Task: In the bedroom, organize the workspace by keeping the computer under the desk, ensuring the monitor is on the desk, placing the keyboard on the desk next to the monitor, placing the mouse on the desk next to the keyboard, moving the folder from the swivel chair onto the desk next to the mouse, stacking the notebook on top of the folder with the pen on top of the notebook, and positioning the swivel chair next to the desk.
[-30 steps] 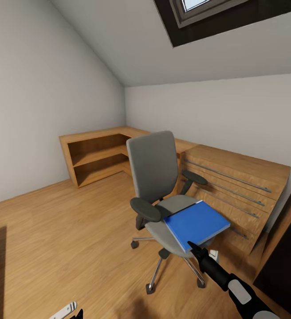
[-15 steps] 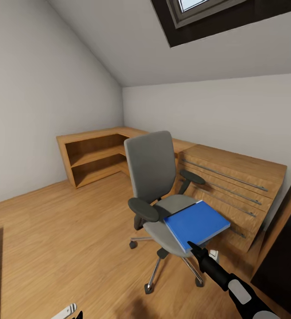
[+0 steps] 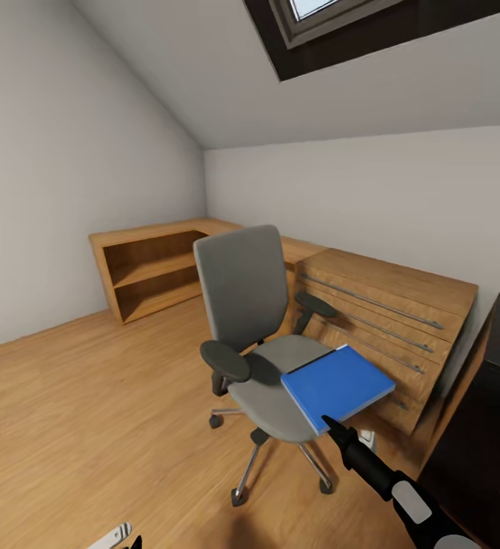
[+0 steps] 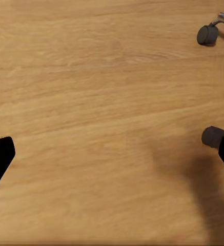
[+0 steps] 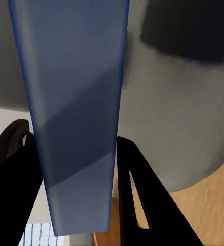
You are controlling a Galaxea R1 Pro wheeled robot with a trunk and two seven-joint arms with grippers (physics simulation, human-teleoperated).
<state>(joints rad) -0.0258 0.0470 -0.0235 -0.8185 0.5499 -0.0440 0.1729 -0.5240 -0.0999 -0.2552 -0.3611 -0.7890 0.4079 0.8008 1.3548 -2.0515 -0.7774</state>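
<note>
1. Wooden flooring and low wooden shelving under a sloped ceiling are seen around the swivel chair.
2. The blue folder is held over the seat's front edge, clamped at its near edge between the fingers of the right gripper.
3. It is judged thin, light and fairly stiff, yet slippery; a deeper hold on the edge would limit sagging.
4. The left gripper is spread wide and empty above the floor.

wooden floor, low shelving, skylight
</note>
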